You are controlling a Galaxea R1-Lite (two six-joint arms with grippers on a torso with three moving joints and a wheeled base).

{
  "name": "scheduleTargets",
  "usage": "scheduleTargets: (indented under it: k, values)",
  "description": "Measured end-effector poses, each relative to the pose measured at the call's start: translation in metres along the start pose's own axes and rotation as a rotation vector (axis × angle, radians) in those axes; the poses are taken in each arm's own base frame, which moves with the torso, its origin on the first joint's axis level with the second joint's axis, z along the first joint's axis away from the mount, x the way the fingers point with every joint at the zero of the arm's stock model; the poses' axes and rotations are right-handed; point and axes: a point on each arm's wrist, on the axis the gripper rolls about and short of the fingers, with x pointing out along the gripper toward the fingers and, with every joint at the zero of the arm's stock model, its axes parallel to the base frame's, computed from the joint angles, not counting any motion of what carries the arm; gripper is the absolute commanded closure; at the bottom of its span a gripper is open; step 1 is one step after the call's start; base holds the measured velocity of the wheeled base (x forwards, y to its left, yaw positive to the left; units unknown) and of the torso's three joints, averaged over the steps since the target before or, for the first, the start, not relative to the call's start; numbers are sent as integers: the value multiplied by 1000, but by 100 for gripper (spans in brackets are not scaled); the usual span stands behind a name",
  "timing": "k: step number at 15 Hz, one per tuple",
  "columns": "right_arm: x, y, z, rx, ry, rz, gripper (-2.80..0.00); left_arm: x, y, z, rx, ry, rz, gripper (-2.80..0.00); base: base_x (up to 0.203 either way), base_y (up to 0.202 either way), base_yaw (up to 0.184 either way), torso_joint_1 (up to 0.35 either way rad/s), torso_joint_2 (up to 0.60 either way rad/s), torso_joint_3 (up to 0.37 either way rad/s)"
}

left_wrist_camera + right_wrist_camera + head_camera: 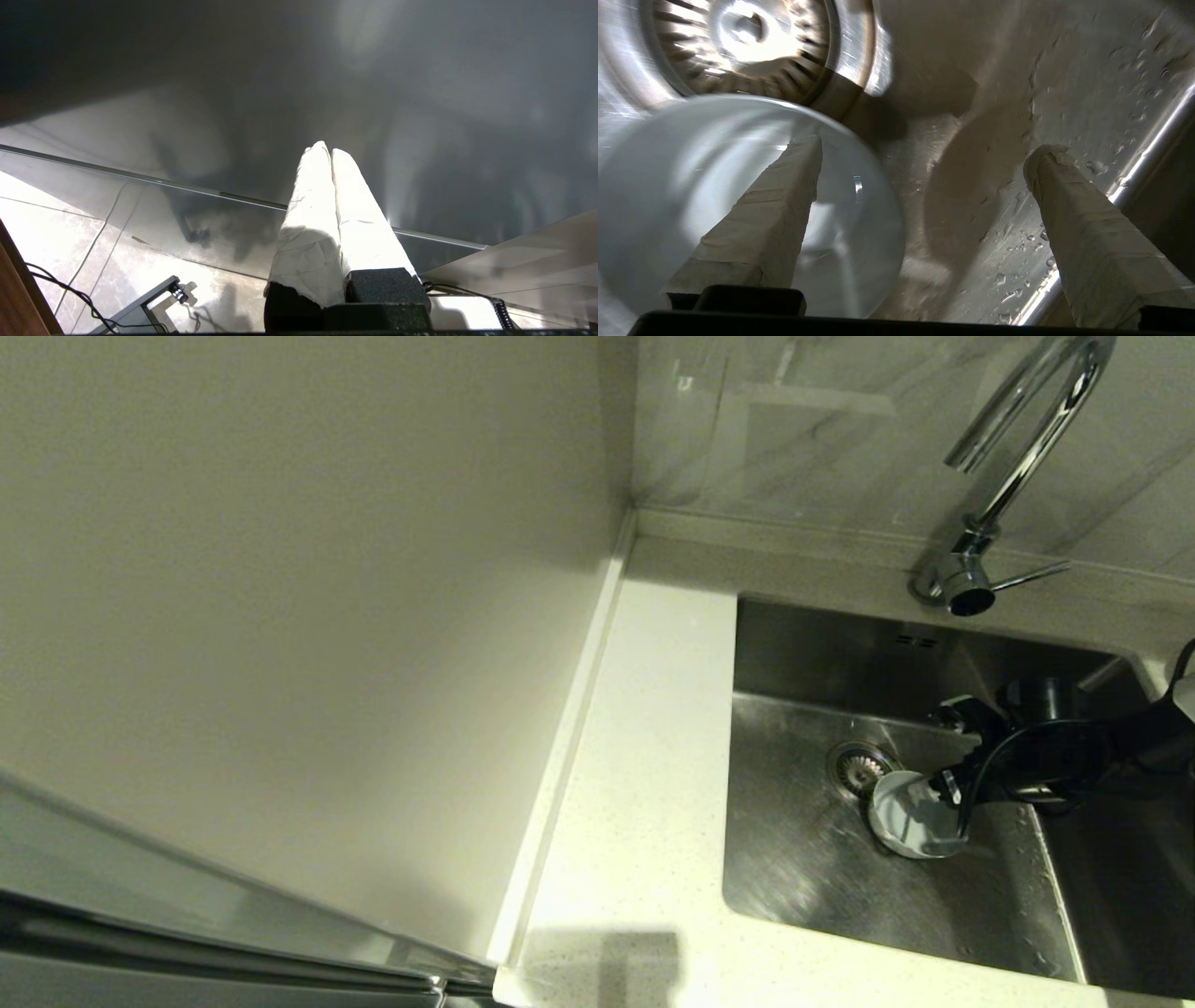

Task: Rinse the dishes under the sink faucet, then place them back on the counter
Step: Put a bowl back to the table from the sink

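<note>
One counter (644, 756) runs along the sink's nine o'clock side. One sink (803, 859), its floor wet. One faucet (1018, 457) at its twelve o'clock rim. One pale bowl (910, 817) lies by the drain (859, 767), at its five o'clock. The right gripper (924, 168) gapes wide, gripping nothing, one finger (775, 210) over the bowl. The left gripper (331, 154), parked away from the sink, is pressed closed and empty.
</note>
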Motion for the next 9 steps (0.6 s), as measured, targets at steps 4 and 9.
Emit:
scheduleTargets:
  k: [4, 9]
  values:
    - [18, 0, -15, 13, 47, 13, -280, 0, 0, 0, 0, 0, 0, 0, 0, 0, 0, 0, 0, 0]
    - [20, 0, -17, 17, 50, 21, 0, 0, 0, 0, 0, 0, 0, 0, 0, 0, 0, 0, 0, 0]
